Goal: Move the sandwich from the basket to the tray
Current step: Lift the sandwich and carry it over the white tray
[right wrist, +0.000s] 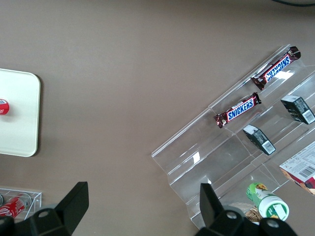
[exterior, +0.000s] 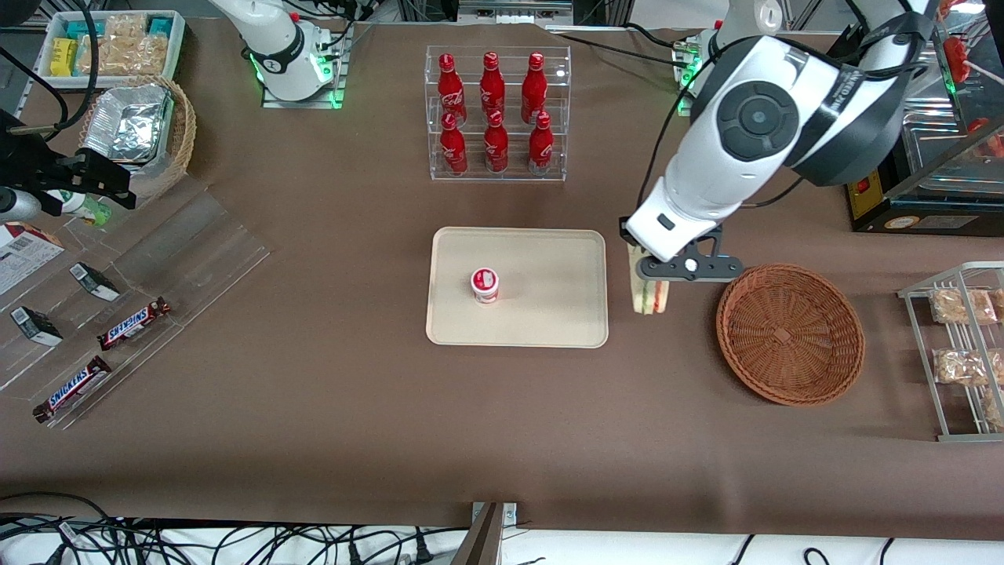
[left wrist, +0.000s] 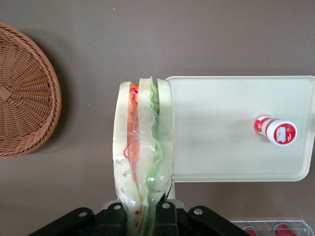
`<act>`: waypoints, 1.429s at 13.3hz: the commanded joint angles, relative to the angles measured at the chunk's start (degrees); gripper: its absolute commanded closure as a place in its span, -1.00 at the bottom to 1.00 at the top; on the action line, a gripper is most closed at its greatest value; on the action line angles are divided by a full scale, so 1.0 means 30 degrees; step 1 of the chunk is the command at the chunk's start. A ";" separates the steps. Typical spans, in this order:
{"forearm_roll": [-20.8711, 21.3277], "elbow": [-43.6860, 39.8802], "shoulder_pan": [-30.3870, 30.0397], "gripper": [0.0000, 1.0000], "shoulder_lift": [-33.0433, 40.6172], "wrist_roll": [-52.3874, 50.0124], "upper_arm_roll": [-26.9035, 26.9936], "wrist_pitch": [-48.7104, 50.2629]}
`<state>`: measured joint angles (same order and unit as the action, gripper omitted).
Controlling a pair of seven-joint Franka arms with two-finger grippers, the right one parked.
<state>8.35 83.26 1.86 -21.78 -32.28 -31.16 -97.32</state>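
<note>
The wrapped sandwich (exterior: 650,294) (left wrist: 143,147), white bread with red, orange and green layers, hangs point-up from my left gripper (exterior: 649,265) (left wrist: 145,219), which is shut on its narrow end. It hangs above the brown table between the cream tray (exterior: 549,314) (left wrist: 221,147) and the round brown wicker basket (exterior: 788,333) (left wrist: 24,118), just off the tray's edge. The basket holds nothing.
A small red-and-white cup (exterior: 485,285) (left wrist: 276,131) stands on the tray. A clear rack of red bottles (exterior: 496,114) stands farther from the front camera. A wire rack with snack packets (exterior: 961,349) sits at the working arm's end; candy bars on clear steps (exterior: 133,323) at the parked arm's end.
</note>
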 commanded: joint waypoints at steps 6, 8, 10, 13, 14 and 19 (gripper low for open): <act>0.1873 0.1450 0.1840 1.00 -0.1616 -0.2565 -0.0102 -0.2444; 0.2371 0.1980 0.2453 1.00 -0.2171 -0.3623 -0.0102 -0.3736; 0.3625 0.2186 0.3097 1.00 -0.3078 -0.4645 -0.0073 -0.4413; 0.5415 0.2217 0.3919 1.00 -0.4630 -0.6521 -0.0073 -0.5497; 0.5884 0.2217 0.4182 1.00 -0.5071 -0.7020 -0.0073 -0.5645; 0.7704 0.2654 0.4740 1.00 -0.6335 -0.8019 -0.0043 -0.5881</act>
<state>29.19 90.60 15.10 -40.36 -54.63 -31.28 -114.68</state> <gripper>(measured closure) 0.815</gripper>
